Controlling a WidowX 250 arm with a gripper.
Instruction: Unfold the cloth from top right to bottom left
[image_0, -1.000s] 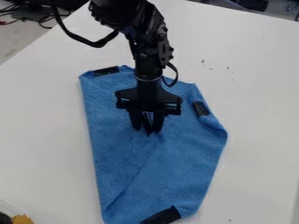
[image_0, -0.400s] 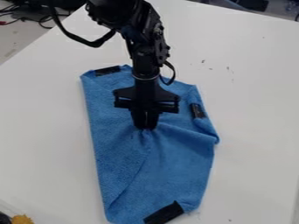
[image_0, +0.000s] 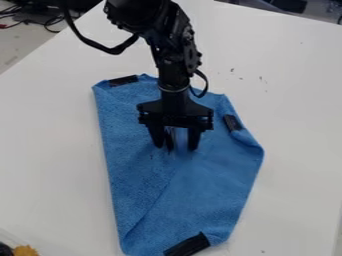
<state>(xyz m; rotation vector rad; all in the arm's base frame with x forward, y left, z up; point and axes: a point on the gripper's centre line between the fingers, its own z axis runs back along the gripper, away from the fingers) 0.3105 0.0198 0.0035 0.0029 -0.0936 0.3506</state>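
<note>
The black gripper (image_0: 178, 145) hangs over the middle of the blue cloth (image_0: 133, 170), its two fingers apart and the tips at or just above the fabric; whether they touch it I cannot tell. The cloth lies partly folded on the table, with a diagonal fold edge running from near the gripper to the lower left. Black patches show at its upper left, right side and bottom corner. Its right edge bulges outward and looks slightly raised. The arm covers part of the cloth's top edge.
The white table (image_0: 287, 100) extends around the cloth on all sides. At the bottom left corner is a yellow-orange item (image_0: 25, 251) beside something dark. Cables (image_0: 41, 21) lie beyond the table at the top left.
The gripper was shut on a pinch of cloth just before and is now open, slightly further right. The bunched fabric has flattened, and the cloth's right edge has spread back outward.
</note>
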